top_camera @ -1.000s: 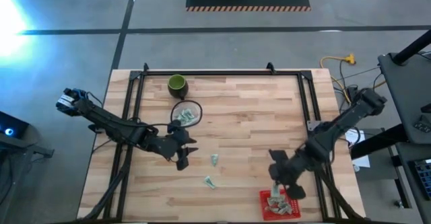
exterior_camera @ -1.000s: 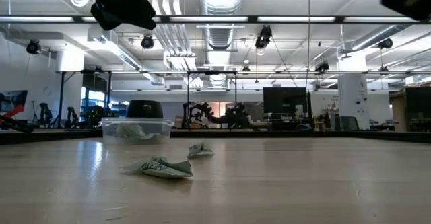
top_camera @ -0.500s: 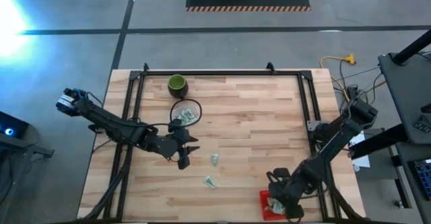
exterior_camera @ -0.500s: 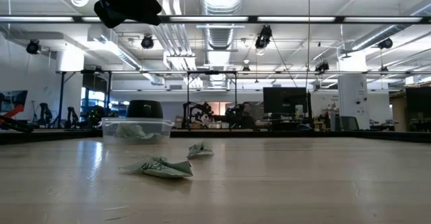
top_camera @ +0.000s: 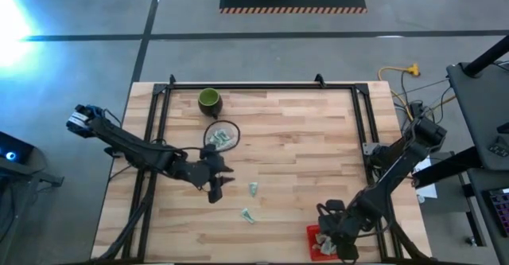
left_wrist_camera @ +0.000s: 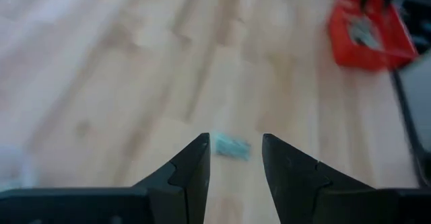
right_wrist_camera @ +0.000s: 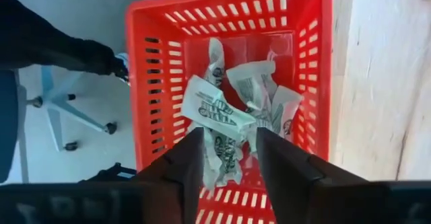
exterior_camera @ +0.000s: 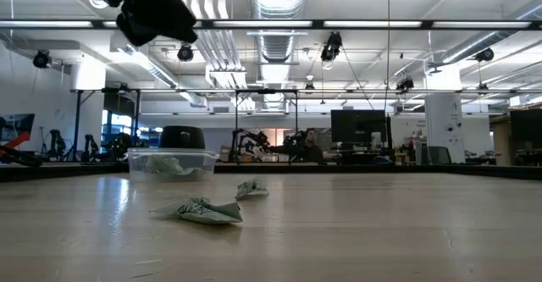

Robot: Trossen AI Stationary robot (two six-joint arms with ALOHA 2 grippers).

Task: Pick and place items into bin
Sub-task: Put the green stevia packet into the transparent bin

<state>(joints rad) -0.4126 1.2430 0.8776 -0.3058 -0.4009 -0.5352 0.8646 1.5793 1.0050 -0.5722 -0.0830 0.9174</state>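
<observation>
The red bin (top_camera: pixel 312 249) sits at the table's near right corner, and several pale green-and-white packets (right_wrist_camera: pixel 217 108) lie piled inside it. My right gripper (right_wrist_camera: pixel 229 133) hangs open just above that pile, over the bin (right_wrist_camera: pixel 229 1). Two loose packets lie flat on the table (top_camera: pixel 253 189) (top_camera: pixel 247 215). My left gripper (top_camera: pixel 216 185) hovers open above the table, left of them. In the left wrist view one packet (left_wrist_camera: pixel 230 145) shows on the wood past the open fingertips (left_wrist_camera: pixel 234 140). In the low view that gripper (exterior_camera: pixel 148 11) is well above the packets (exterior_camera: pixel 199 210).
A clear round container (top_camera: pixel 220 134) with more packets in it stands at the table's middle left. The dark green cup (top_camera: pixel 208 99) is beyond it near the far edge. Black rails (top_camera: pixel 159 122) run along the table's left, far and right sides. Bare wood lies between the arms.
My right gripper has moved toward the near edge and dropped in over the red bin, then stayed there. In the low view it has left the picture's top right corner. The packets on the table have not moved.
</observation>
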